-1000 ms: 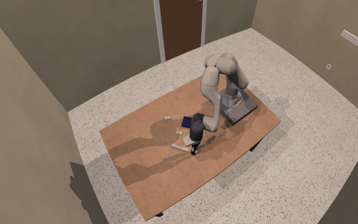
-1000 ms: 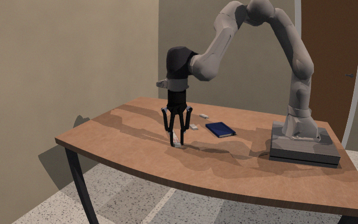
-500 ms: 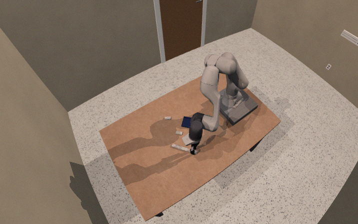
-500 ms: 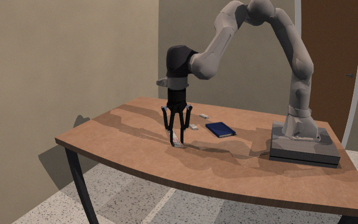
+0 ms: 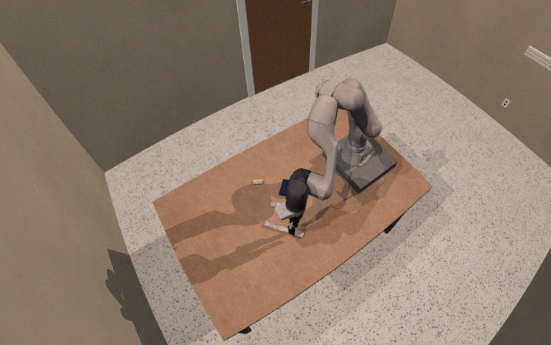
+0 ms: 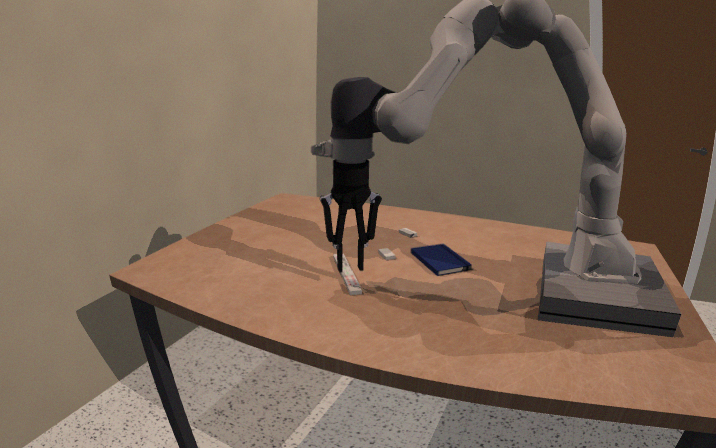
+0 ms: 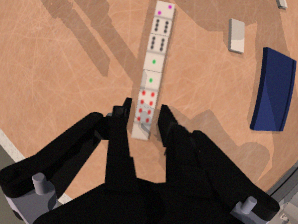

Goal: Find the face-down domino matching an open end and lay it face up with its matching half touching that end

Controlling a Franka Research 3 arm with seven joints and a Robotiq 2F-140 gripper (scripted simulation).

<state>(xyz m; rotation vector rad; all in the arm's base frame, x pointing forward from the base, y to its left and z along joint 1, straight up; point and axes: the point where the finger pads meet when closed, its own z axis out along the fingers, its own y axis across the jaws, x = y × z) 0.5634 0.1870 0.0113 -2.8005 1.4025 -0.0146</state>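
Two loose dominoes: blank tops up on the table (image 5: 211, 252) (image 6: 475, 359) (image 7: 50, 100); in the wrist view, the near one (image 5: 275, 204) (image 6: 387, 254) (image 7: 236, 36) and the far one (image 5: 258, 182) (image 6: 408, 232) (image 7: 282, 4) lie toward two o'clock from the pincer (image 5: 292, 232) (image 6: 351, 268) (image 7: 145, 110).
Line: (image 5: 278, 227) (image 6: 349, 282) (image 7: 154, 61) face up; pink end at twelve o'clock, blank end at six.
Pincer: released; fingers apart on either side of the line's red part.
Book: (image 5: 284, 187) (image 6: 440, 258) (image 7: 274, 90) toward three o'clock.

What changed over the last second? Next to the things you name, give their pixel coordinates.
End effector (image 5: 292, 232) (image 6: 350, 269) (image 7: 145, 110) rose and shifted slightly along the line (image 5: 275, 227) (image 6: 347, 275) (image 7: 154, 62), toward its magenta end. No visible grab or release; finger gap looks the same. Line, loose dominoes (image 5: 258, 182) (image 6: 387, 254) (image 7: 237, 36) and notebook (image 5: 284, 188) (image 6: 440, 258) (image 7: 272, 90) stayed put.
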